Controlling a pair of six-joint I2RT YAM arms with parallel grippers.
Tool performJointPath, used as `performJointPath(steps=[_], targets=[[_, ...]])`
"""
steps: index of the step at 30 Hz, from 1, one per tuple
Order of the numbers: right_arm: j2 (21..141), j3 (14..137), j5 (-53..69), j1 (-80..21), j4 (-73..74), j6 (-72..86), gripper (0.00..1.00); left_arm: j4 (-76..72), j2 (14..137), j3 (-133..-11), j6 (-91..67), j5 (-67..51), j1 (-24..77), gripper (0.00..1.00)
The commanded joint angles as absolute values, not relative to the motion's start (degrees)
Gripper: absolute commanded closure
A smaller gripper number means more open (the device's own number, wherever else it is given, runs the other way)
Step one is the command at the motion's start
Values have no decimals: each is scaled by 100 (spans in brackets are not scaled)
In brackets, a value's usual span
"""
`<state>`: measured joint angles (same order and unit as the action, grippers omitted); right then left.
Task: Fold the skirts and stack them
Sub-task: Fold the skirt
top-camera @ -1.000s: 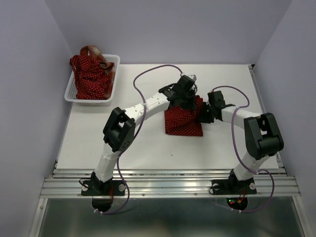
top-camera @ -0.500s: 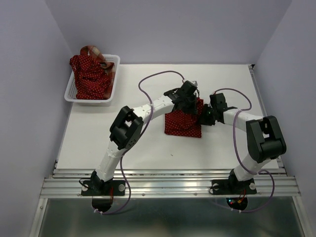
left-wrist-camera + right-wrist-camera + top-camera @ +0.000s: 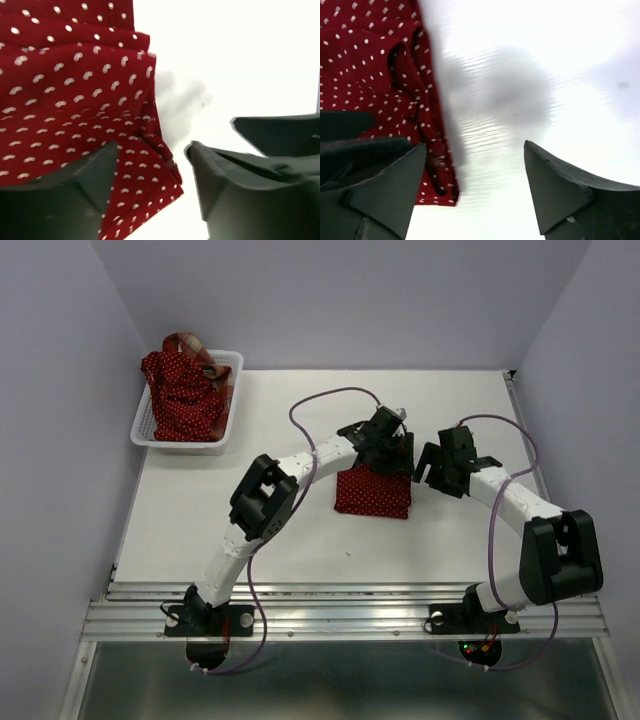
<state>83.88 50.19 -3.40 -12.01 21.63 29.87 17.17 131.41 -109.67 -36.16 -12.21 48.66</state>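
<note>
One dotted skirt [image 3: 372,495] is laid folded into a flat square near the middle of the surface [image 3: 190,500]. The left pincer [image 3: 150,150] is held open at its right edge, one finger over the cloth and the other over bare surface; nothing is gripped. The right pincer [image 3: 475,150] is likewise spread open just beside the skirt's right edge, with nothing held. A second dotted skirt [image 3: 185,400] is heaped unfolded in the basket [image 3: 146,425] at the far left corner, and the plaid skirt [image 3: 188,343] is bunched at the basket's far end.
</note>
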Motion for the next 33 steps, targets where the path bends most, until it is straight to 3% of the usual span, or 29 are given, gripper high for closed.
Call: performJointPath(steps=[1,2,3,5,9,13,18,25,33], targets=[[7832,5291,-1011,-1151,2478,3120,12,1494,12780,-11355,-3367,-1599,4966,18],[7761,5308,-1011,-1151,2548,3111,11,1494,12727,-11373,-3349,-1600,4975,6],[7613,5343,-993,-1151,2592,3111,5,1485,12622,-11417,-3253,-1652,4975,1],[7463,5370,-923,-1151,2689,3059,0,1494,12507,-11452,-3199,-1626,4975,1],[7120,5405,-695,-1151,2733,2726,0,1556,12270,-11505,-3041,-1424,4913,1],[6979,5493,735,-1151,2567,2242,0,1503,12068,-11251,-2927,-1231,4676,1],[7145,5247,2747,-1151,1180,2705,0,1661,12007,-11040,-2988,-1152,4105,1],[8392,5826,2891,-1204,607,2839,0,967,10776,-8942,-3181,-906,3438,1],[9562,6249,2821,-1204,326,2778,0,1010,10222,-7937,-3357,-326,2830,1]])
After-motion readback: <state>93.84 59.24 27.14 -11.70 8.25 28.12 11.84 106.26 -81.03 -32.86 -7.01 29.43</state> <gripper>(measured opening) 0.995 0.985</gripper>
